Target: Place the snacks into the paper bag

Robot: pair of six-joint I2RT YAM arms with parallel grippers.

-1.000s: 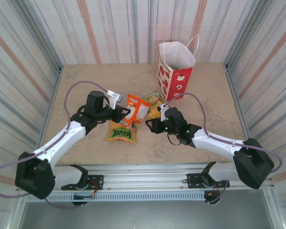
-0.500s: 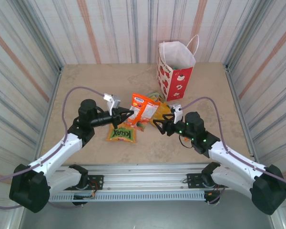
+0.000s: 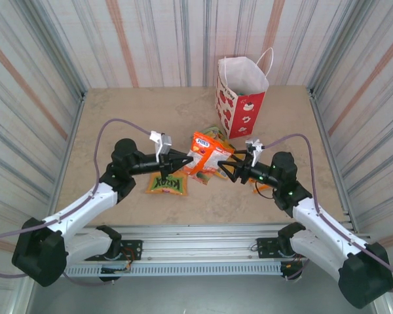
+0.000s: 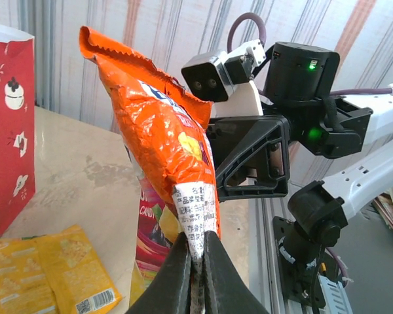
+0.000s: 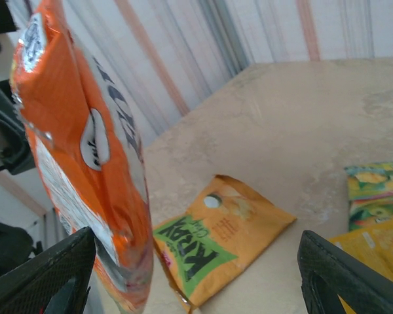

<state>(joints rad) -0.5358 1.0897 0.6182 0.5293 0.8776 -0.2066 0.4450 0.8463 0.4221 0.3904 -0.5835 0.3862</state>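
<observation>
Holding orange packet (image 3: 206, 154) aloft mid-frame, seam pinched tight in left claw (image 3: 183, 159); offering it to wide-spread right claw (image 3: 228, 165), likely for handover toward bag (image 3: 242, 98), upper right.

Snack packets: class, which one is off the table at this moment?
The orange packet, pinched by its end seam in the left gripper and held upright. The others, like the yellow packet with the green logo, lie flat on the table.
</observation>
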